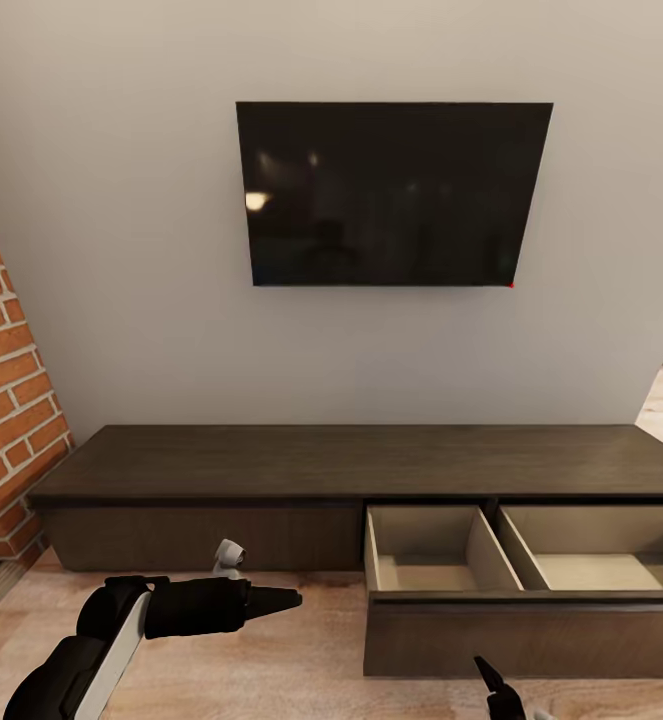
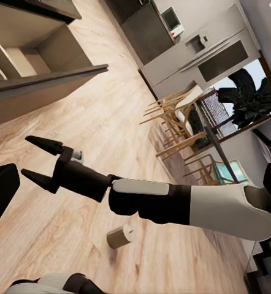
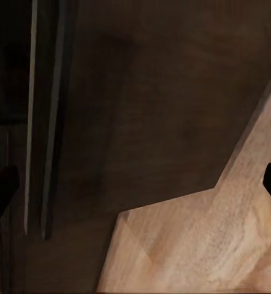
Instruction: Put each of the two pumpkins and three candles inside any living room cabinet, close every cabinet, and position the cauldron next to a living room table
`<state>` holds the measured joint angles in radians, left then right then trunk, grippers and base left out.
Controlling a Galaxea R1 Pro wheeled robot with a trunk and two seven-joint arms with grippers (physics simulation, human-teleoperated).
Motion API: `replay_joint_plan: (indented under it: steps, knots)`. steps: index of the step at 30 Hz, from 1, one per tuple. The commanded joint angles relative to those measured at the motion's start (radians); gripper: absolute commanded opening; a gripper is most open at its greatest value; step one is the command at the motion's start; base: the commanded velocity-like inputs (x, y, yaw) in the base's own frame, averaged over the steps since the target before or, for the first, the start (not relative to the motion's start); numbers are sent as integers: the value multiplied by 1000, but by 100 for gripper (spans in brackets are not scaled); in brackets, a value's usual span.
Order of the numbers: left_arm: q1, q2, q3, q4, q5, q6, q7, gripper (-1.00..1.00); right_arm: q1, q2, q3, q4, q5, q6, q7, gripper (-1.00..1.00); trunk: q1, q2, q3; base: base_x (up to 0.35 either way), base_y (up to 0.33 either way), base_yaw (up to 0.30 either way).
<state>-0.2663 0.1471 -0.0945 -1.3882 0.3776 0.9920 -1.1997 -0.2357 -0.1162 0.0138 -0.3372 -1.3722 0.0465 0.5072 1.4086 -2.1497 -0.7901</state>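
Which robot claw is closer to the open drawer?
The right claw, just in front of the open drawer's dark front panel. The left claw hangs off to the side, before the closed part of the cabinet.

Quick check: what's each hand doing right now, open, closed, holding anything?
Left hand: open; nothing seen in it.
Right hand: open, empty, near the pulled-out drawer.
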Motion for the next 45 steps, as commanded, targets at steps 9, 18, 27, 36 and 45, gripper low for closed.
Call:
replay_joint_plan:
  steps: [9,18,27,36,45]
  knots:
    - [-1,-3,-2,0,3,6,0,100,0,-4,1,-11,-6,-15,-90,100,-35,63,27,0,0,0]
    - [-1,-2,-2,0,3,6,0,100,0,0,3,-12,-5,-21,-85,100,-69,126,56,0,0,0]
    - [-1,3,-2,0,3,7,-1,100,0,0,67,2,126,-122,-60,100,-104,189,84,0,0,0]
    - [-1,2,-2,0,3,6,-1,100,0,1,80,29,293,-159,-75,100,-138,252,112,-6,0,0]
    - [-1,-2,-2,0,0,7,-1,100,0,2,64,76,251,-186,-95,100,-173,315,140,-124,0,0]
